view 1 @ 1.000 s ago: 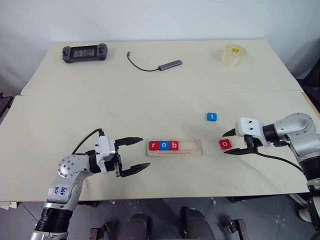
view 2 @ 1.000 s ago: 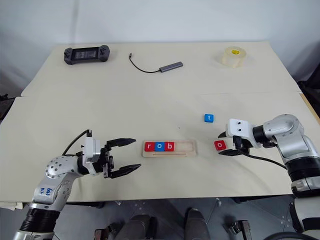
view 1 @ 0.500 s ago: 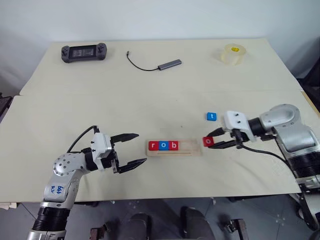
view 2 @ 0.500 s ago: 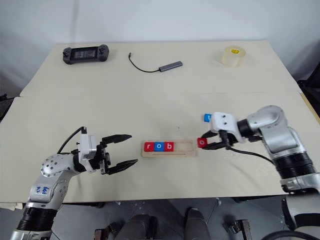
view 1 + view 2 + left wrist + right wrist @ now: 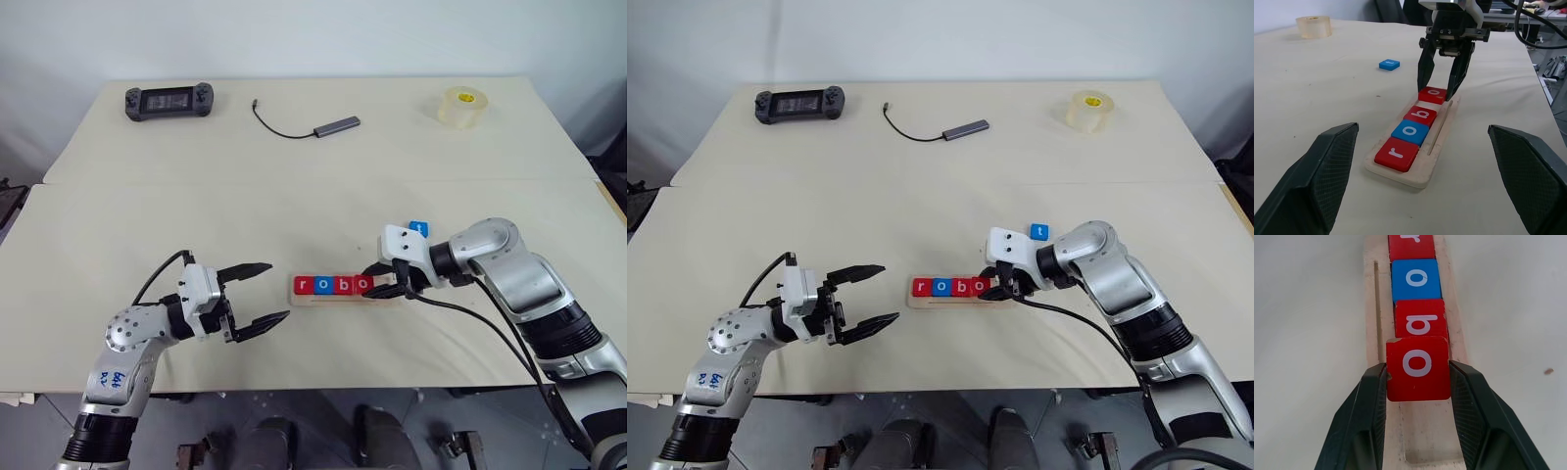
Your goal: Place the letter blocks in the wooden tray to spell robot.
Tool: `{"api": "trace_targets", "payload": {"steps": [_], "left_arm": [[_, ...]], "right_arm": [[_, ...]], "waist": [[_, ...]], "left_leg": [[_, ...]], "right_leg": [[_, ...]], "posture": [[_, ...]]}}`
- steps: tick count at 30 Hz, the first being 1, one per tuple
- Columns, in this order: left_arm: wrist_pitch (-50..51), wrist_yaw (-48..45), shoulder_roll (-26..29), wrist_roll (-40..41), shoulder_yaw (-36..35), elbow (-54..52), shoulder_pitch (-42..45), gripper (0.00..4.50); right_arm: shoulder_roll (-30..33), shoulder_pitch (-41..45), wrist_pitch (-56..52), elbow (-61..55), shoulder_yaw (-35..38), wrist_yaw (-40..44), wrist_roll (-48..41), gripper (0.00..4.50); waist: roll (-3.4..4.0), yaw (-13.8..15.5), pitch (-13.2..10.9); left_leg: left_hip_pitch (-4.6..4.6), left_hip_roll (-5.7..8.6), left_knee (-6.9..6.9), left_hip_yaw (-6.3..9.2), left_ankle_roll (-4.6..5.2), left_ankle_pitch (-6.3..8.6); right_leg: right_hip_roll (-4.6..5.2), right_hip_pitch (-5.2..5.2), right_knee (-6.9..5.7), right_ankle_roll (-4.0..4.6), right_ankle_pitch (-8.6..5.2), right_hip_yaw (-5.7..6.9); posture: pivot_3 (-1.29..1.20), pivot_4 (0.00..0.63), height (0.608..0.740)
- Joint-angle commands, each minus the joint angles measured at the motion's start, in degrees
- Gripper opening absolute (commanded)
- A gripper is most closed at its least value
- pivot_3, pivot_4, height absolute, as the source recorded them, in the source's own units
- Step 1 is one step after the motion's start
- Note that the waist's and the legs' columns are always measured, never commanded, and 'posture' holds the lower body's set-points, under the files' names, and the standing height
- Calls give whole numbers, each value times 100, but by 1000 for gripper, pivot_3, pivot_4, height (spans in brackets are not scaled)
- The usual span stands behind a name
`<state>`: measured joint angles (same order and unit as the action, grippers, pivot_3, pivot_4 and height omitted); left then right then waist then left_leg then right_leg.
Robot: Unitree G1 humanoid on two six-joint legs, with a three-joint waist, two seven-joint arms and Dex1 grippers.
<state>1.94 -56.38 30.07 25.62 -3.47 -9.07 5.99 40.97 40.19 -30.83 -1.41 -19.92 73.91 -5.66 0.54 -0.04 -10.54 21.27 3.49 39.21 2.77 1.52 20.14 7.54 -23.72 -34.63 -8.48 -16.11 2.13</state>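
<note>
Your right claw is gripping the red o block over the wooden tray, beside b; your left claw is gaping open

Pale wooden tray: both ends cut off in right wrist view | red r tile: upper part cropped | blue t tile: partly behind right gripper
</note>
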Motion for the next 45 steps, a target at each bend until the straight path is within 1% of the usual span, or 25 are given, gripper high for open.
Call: {"api": "trace_targets", "payload": {"steps": [1, 5, 6, 13, 16, 17, 21, 22, 26, 27, 36, 45], "left_arm": [[-4, 55, -9, 73, -40, -277, -82, 4500], [0, 80, -22, 74, -14, -295, -96, 4500], [6, 84, -24, 74, -8, -303, -98, 4500], [20, 88, -34, 79, 4, -315, -108, 4500], [28, 79, -40, 80, 7, -301, -108, 4500], [33, 76, -43, 81, 9, -297, -106, 4500], [64, 55, -33, 94, 21, -312, -105, 4500], [71, 51, -30, 96, 20, -312, -99, 4500], [94, 30, -13, 98, 1, -295, -66, 4500], [102, 30, -11, 98, -3, -297, -59, 4500], [117, 71, -22, 85, -19, -321, -46, 4500], [111, 124, -36, 72, -5, -337, -47, 4500]], "right_arm": [[-56, 92, -70, -205, 24, -13, -79, 2817], [-72, 87, -44, -186, 82, -98, -53, 4210], [-40, 75, -54, -224, 128, -96, -84, 4463], [275, -292, -94, -747, 501, -25, -473, 4463], [363, -534, -200, -978, 634, -58, -643, 3884], [378, -606, -254, -1034, 650, -81, -678, 3570], [389, -792, -316, -1129, 587, -157, -722, 2093], [371, -813, -311, -1118, 566, -178, -714, 1796], [269, -848, -212, -978, 423, -287, -614, 320], [233, -823, -237, -940, 395, -346, -586, 29], [93, -636, -173, -648, 247, -540, -424, 29], [98, -557, -108, -680, 432, -583, -513, 29]], "waist": [[0, 0, 0], [0, 3, 0], [0, 4, 0], [0, 15, 0], [0, 10, 0], [0, 10, 0], [0, 11, 0], [0, 11, 0], [0, 9, 0], [0, 8, 0], [0, 9, 0], [0, 7, 0]], "left_leg": [[0, 0, 0, 0, 0, 0], [0, 0, 0, 0, 0, 0], [0, 0, 0, 0, 0, 0], [0, 1, 0, 2, 0, 0], [0, 0, 0, 1, 0, 0], [0, -1, 0, 1, 0, 0], [-1, -1, 0, 0, 0, 0], [-1, -1, 0, 0, 0, 0], [-1, -1, 0, 0, 0, 0], [-1, -1, 0, 0, 0, 0], [-1, 0, 0, 1, 0, 0], [-2, 0, 0, 1, 0, 0]], "right_leg": [[0, 0, 0, 0, 0, 0], [0, 0, 0, 0, 0, 0], [0, 0, 0, 0, 0, 0], [2, 2, 2, 0, 0, 2], [0, 2, 1, 0, 0, 2], [0, 2, 1, 0, 0, 2], [0, 1, 0, 0, 0, 1], [0, 1, 0, 0, 0, 1], [0, 2, 0, 0, 0, 1], [0, 1, 0, 0, 0, 1], [1, 2, -1, 0, 0, 1], [0, 1, -1, 0, 0, 1]], "posture": [[0, 150, 740], [0, 150, 740], [0, 150, 740], [0, 150, 740], [0, 150, 740], [0, 150, 740], [0, 150, 740], [0, 150, 740], [0, 150, 740], [0, 150, 740], [0, 150, 740], [0, 150, 740]]}}
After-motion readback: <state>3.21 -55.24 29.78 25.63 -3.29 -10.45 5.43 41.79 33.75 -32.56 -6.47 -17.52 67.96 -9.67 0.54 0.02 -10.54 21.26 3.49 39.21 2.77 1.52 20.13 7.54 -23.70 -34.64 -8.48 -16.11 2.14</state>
